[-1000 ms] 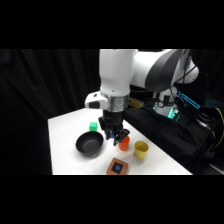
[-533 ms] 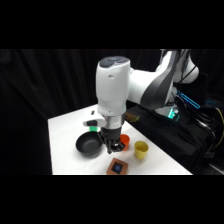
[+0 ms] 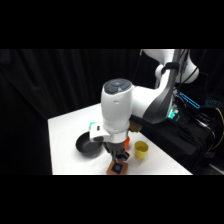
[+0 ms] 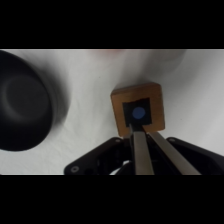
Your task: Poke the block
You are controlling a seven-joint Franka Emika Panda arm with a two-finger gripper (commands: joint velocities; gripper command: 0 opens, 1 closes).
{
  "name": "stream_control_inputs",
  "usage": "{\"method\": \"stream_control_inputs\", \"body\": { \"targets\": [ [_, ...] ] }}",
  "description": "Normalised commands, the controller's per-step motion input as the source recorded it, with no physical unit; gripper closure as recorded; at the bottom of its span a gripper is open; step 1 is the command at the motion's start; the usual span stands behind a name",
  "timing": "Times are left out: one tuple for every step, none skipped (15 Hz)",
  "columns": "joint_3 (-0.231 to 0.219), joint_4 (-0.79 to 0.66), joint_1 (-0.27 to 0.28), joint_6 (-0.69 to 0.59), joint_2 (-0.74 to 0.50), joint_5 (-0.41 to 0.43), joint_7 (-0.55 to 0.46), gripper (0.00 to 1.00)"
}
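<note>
Wrist view is showing the gripper, fingers pinched together and holding nothing, having dropped since half a second ago toward the block, at 3 o'clock of the black bowl, so the poke is still to land.

The white arm reaches from the upper right and bends steeply down over the table. Its gripper points straight down, the two fingers pressed together.
</note>
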Motion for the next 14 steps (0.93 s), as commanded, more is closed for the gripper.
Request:
{"method": "stream_control_inputs", "body": {
  "targets": [
    [-0.095, 0.07, 0.096, 0.19, 0.18, -0.134, 0.03, 0.97],
    [-0.094, 0.07, 0.092, 0.18, 0.17, -0.123, 0.02, 0.97],
    [-0.098, 0.08, 0.094, 0.17, 0.17, -0.121, 0.02, 0.97],
    [-0.095, 0.09, 0.092, 0.17, 0.16, -0.113, 0.01, 0.97],
    [-0.092, 0.08, 0.094, 0.18, 0.16, -0.106, 0.01, 0.98],
    [-0.092, 0.08, 0.097, 0.18, 0.15, -0.104, 0.01, 0.98],
    [-0.089, 0.08, 0.095, 0.17, 0.14, -0.096, 0.00, 0.98],
    [-0.093, 0.08, 0.100, 0.16, 0.13, -0.099, 0.01, 0.98],
    [-0.091, 0.08, 0.098, 0.16, 0.13, -0.094, 0.00, 0.98],
    [-0.086, 0.09, 0.092, 0.15, 0.12, -0.086, -0.01, 0.98],
    [-0.088, 0.09, 0.091, 0.14, 0.11, -0.085, -0.01, 0.98],
    [-0.088, 0.08, 0.090, 0.12, 0.08, -0.087, -0.01, 0.99],
    [-0.079, 0.05, 0.081, 0.08, 0.03, -0.077, -0.02, 0.99],
    [-0.067, 0.02, 0.073, 0.03, -0.04, -0.063, -0.03, 0.99]
  ]
}}
